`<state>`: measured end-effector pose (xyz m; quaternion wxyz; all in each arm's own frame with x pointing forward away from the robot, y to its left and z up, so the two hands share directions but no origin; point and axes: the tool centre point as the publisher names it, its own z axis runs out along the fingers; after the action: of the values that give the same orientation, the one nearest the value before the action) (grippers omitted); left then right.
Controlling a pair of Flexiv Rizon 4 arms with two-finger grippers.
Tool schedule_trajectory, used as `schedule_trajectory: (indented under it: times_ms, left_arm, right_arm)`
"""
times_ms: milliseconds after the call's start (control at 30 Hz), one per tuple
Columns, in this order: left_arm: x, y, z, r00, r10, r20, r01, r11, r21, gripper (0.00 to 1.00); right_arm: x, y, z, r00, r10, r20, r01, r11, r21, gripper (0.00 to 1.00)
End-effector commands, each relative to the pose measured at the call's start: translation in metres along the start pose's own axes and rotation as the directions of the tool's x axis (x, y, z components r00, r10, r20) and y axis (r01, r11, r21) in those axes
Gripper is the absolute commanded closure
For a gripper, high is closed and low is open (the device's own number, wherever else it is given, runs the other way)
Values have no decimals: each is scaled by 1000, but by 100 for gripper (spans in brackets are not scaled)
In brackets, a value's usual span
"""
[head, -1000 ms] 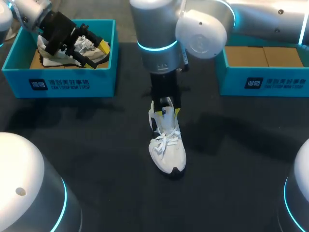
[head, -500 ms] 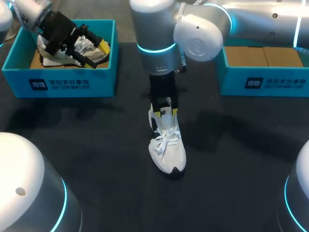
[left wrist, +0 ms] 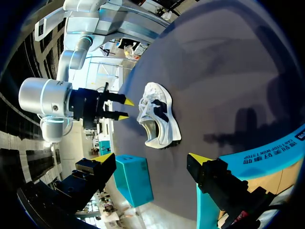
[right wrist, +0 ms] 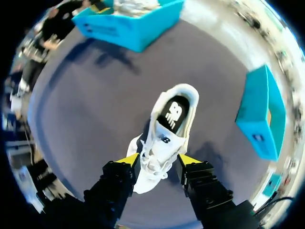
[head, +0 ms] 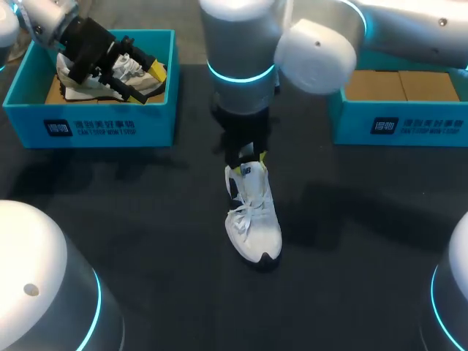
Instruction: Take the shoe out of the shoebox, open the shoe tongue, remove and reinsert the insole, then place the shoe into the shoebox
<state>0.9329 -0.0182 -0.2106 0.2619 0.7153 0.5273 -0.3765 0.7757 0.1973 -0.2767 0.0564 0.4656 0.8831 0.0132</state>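
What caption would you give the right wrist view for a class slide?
Open right gripper hovers above a white shoe on the dark table, with two teal boxes beyond.

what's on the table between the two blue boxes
A white shoe, lying on the table between the left box and right box, with the right claw open close over it. The head view shows it.

Shoe (head: 253, 219): frame centre, on the surface (head: 146, 241), toe toward the lower edge.
Right gripper (head: 248, 162): at the shoe's heel end.
Left shoebox (head: 95, 124): upper left, holding a second shoe (head: 131, 69).
Left gripper (head: 142, 79): over that second shoe.
Right shoebox (head: 398, 121): upper right.
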Motion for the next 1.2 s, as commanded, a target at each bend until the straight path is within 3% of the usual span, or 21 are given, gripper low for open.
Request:
schedule_trajectory:
  times_ms: [33, 67, 933, 967, 1067, 1200]
  left_arm:
    - [0, 0, 0, 1000, 1, -3, -1, 1000, 1, 0]
    - [0, 0, 0, 1000, 1, -3, -1, 1000, 1, 0]
    - [0, 0, 0, 1000, 1, -3, -1, 1000, 1, 0]
    - [0, 0, 0, 1000, 1, -3, -1, 1000, 1, 0]
    - [0, 0, 0, 1000, 1, -3, -1, 1000, 1, 0]
    - [0, 0, 0, 1000, 1, -3, -1, 1000, 1, 0]
  right_arm:
    - [1, -3, -1, 947, -321, 12, 322, 946, -41, 28]
    - [1, -2, -1, 943, -331, 24, 331, 943, -32, 0]
    - [-2, 0, 0, 942, -330, 52, 332, 943, -20, 0]
    - [-3, 1, 1, 937, -347, 45, 349, 934, -76, 0]
    - [-11, 6, 2, 886, -459, 68, 464, 878, -116, 0]
    - [-19, 18, 5, 777, -625, 75, 629, 771, -98, 0]
